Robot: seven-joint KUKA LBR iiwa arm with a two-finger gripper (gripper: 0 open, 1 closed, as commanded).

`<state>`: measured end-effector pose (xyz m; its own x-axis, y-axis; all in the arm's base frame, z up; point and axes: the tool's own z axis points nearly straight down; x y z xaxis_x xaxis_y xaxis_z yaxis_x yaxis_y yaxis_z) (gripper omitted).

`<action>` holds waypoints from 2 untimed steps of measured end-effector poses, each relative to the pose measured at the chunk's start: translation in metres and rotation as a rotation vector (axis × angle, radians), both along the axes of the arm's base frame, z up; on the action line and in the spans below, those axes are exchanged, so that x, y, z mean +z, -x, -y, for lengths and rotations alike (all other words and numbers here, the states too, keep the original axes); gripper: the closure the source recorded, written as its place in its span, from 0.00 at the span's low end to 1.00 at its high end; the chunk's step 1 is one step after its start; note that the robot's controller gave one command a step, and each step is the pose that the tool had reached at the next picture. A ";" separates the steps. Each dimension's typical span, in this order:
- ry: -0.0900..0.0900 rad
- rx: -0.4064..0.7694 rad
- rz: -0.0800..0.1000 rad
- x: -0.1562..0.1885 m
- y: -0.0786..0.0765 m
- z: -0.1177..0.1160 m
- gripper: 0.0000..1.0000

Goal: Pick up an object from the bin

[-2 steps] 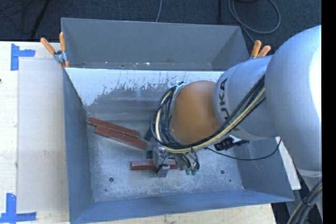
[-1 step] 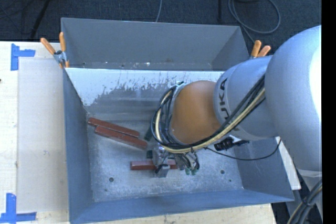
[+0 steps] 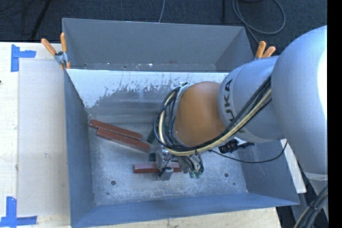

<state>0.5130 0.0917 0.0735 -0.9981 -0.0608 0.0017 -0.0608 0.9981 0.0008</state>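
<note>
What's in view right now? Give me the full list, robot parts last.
bin: one, grey metal, centre of view.
long bars: two, reddish-brown, side by side, slanting across the floor's left-middle.
short bar: one, reddish-brown, flat on the floor, right end at the gripper.
arm: one, silver-grey, from the right; orange cover at its wrist.
gripper: one, dark, low over the floor's middle.

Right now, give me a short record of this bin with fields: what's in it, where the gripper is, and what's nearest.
container: grey metal bin
gripper: low over the floor, mid-bin, towards the near wall
nearest: short reddish-brown bar, flat, its right end at the gripper
others: two long reddish-brown bars, side by side, slanted, left of the gripper
grasp: cannot tell
</note>
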 end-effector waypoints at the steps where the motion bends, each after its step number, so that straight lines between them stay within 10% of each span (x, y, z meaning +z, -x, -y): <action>1: 0.001 -0.001 -0.002 0.011 0.001 0.000 1.00; 2: 0.001 -0.001 -0.005 0.024 0.001 0.000 1.00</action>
